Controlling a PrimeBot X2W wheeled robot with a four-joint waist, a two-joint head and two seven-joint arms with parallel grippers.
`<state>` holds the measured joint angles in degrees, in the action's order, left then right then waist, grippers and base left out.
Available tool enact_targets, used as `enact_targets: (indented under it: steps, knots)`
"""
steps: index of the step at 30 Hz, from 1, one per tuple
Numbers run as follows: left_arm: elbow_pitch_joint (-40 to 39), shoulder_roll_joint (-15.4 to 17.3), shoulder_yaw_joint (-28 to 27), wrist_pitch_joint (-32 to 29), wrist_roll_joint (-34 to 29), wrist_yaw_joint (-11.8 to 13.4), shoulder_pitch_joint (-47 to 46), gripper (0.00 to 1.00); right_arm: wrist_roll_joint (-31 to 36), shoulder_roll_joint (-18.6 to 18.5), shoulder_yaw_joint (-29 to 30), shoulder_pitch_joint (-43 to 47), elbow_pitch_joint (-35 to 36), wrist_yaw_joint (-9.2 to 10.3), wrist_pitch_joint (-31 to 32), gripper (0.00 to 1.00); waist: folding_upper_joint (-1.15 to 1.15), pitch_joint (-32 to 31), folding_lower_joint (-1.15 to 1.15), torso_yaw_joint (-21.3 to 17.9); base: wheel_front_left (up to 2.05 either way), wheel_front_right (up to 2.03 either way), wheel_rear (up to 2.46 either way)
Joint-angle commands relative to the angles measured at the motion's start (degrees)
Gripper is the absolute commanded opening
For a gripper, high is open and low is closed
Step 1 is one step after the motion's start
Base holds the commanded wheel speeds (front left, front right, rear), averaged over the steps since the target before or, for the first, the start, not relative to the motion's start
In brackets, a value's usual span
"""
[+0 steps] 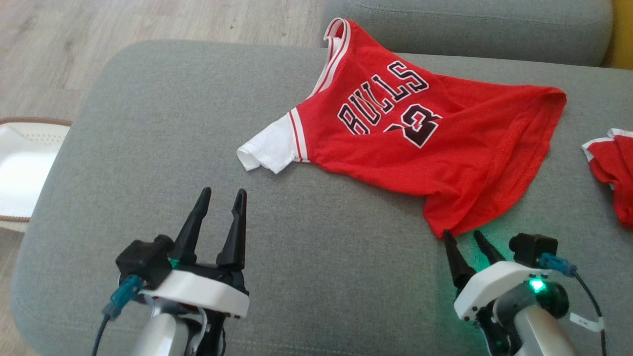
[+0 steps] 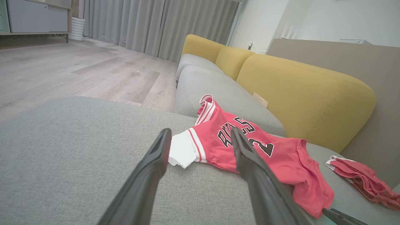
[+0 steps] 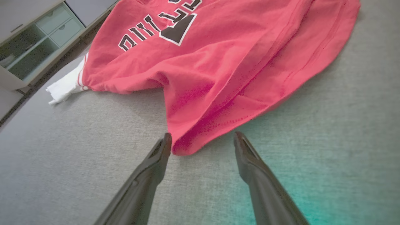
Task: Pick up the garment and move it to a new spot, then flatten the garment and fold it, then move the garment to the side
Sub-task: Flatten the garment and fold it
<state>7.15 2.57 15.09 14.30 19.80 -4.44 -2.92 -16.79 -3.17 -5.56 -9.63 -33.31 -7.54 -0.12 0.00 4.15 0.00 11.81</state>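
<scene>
The left gripper (image 1: 223, 191) stands with its two long dark fingers spread apart and holding nothing, over the bare grey woven-fabric sofa cushion (image 1: 321, 277). The right gripper (image 1: 462, 233) is spread apart too (a green light glows on its wrist and tints the cushion beside it). Its fingertips sit right at the nearest corner of the red mesh basketball jersey with black "BULLS" lettering and a white sleeve (image 1: 445, 143). In the right wrist view that hem corner lies between the two fingertips, close against the left finger (image 3: 162, 150); whether cloth and finger touch cannot be told. From that corner the jersey spreads away ahead of the right gripper, rumpled and partly folded over itself, lying on the cushion. Its white sleeve (image 1: 269, 148) lies ahead of the left gripper and a little to its right, apart from the fingertips. The striped red-and-white neck edge is the farthest part from the right gripper. Ahead and to the right of the right gripper, apart from the jersey, a smaller crumpled red-and-white cloth (image 1: 610, 168) rests on the same cushion. Beyond the jersey, the left wrist view shows the mustard-yellow upholstered backrest (image 2: 306, 90). Farther off are the pale wood-plank floor (image 2: 78, 68) and long grey pleated curtains (image 2: 156, 25).
</scene>
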Motion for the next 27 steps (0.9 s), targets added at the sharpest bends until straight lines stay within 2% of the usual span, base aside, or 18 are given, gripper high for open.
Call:
enact_targets:
  steps: [1, 5, 25, 26, 27]
  knots:
    - [-1.77, 0.31, -1.4, 0.7, 0.48, 0.56, -2.4, 1.0, -3.84, 0.27, -2.54, -0.62, 1.81, 0.05, 0.68, 1.0, 0.0, -0.12, 0.0, -0.16, 0.0, 0.0, 0.0]
    - [-1.62, 0.31, -0.66, 0.7, 0.74, 0.51, -2.76, 1.0, -11.87, 0.28, -3.75, -1.0, 0.81, 0.05, 3.27, 1.0, 0.0, -0.12, 0.0, 0.27, 0.0, 0.0, 0.0]
    - [-1.88, 0.31, -0.14, 0.7, 0.88, 0.66, -3.14, 1.0, -22.99, 0.29, -5.34, -7.39, -8.35, 0.05, 3.79, 1.0, 0.0, 1.47, 0.0, 3.68, 0.0, 0.0, 0.0]
    - [-1.9, 0.31, -0.16, 0.7, 0.88, 0.71, -3.1, 1.0, -23.25, 0.29, -5.3, -7.65, -8.84, 0.05, 3.56, 0.96, 0.0, 1.46, 0.0, 3.6, 0.0, 0.0, 0.0]
    - [-1.88, 0.31, -0.22, 0.7, 0.87, 0.76, -3.04, 1.0, -23.71, 0.29, -5.11, -7.88, -9.41, 0.05, 3.31, 0.61, 0.0, 1.42, 0.0, 3.49, 0.0, 0.0, 0.0]
